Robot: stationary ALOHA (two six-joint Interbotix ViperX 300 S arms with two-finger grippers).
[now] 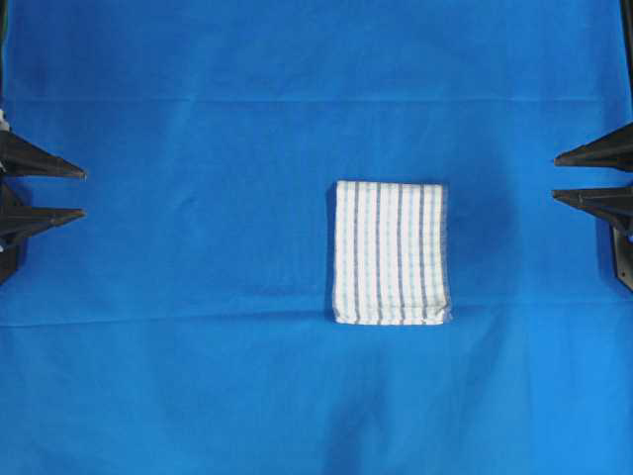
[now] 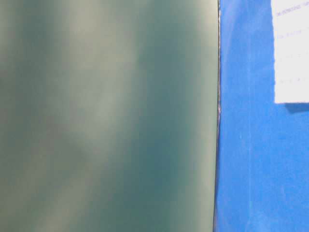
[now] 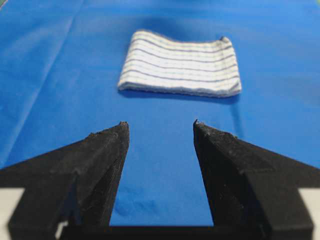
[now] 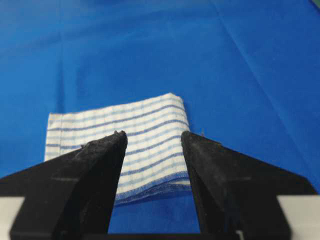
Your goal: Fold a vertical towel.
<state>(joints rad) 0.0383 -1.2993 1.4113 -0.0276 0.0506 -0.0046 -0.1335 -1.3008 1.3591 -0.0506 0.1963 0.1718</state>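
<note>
The towel lies folded into a compact rectangle on the blue cloth that covers the tabletop. In the overhead view its long axis runs from the far side to the near side, and its thin light-blue and dark grey-blue stripes run along this same axis. The layered edges show at its near end. It lies flat, with no corner lifted.

The left gripper waits at the left border, its two black fingers spread apart with only blue cloth between them. The towel is well apart from these fingers, ahead of them and across the middle. The right gripper waits at the right border, its fingers also spread wide and holding nothing. The towel is nearer to this pair, just ahead of the tips, but not touching them.

No brand, label or readable writing shows on the towel or the cloth. The table-level view is mostly blurred.
</note>
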